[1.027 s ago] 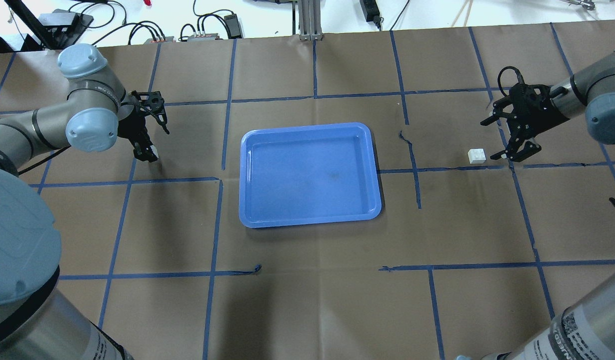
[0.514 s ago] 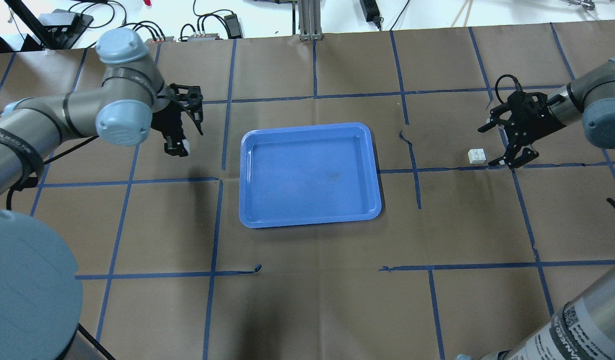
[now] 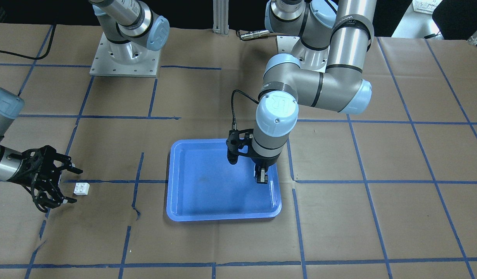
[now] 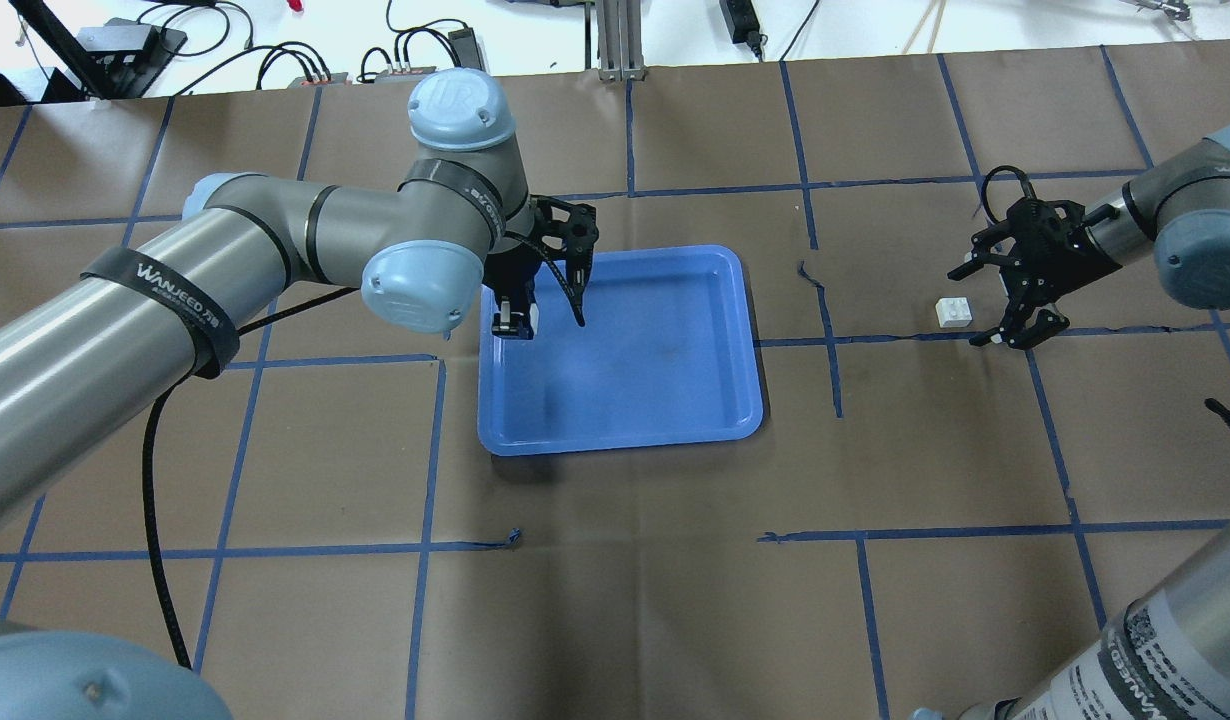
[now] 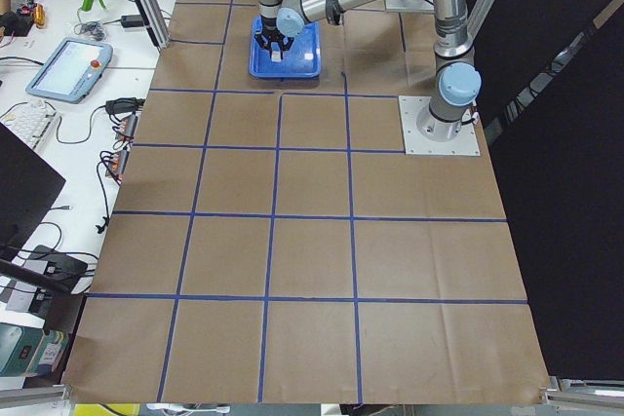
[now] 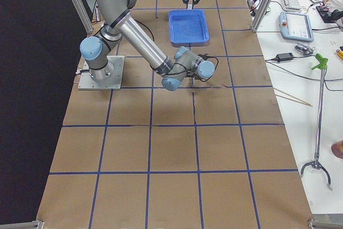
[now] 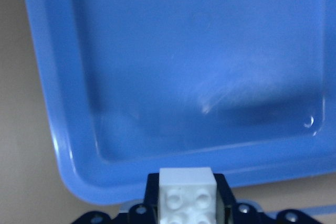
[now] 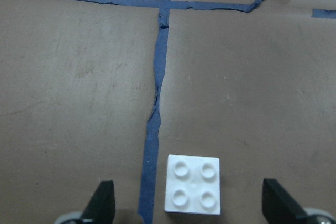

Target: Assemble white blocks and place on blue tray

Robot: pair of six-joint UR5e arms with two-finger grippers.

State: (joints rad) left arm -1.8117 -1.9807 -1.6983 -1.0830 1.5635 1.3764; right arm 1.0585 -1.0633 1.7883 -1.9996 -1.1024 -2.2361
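The blue tray (image 4: 635, 350) lies at the table's middle and also shows in the front view (image 3: 207, 190). My left gripper (image 4: 513, 322) is shut on one white block (image 7: 187, 195), studs facing the wrist camera, held above the tray's left rim near its far corner (image 3: 261, 177). The second white block (image 4: 954, 312) sits studs up on the brown paper at the right (image 3: 82, 188). My right gripper (image 4: 979, 300) is open just right of it. In the right wrist view the block (image 8: 192, 183) lies between the spread fingers (image 8: 102, 203).
Brown paper with blue tape lines (image 4: 825, 330) covers the table. Cables and power bricks (image 4: 415, 60) lie beyond the far edge. The arm bases (image 3: 124, 58) stand on the robot's side.
My left arm has swung right with its white block, from the table's left part to over the tray's left rim. My right gripper has shifted slightly toward the loose block.
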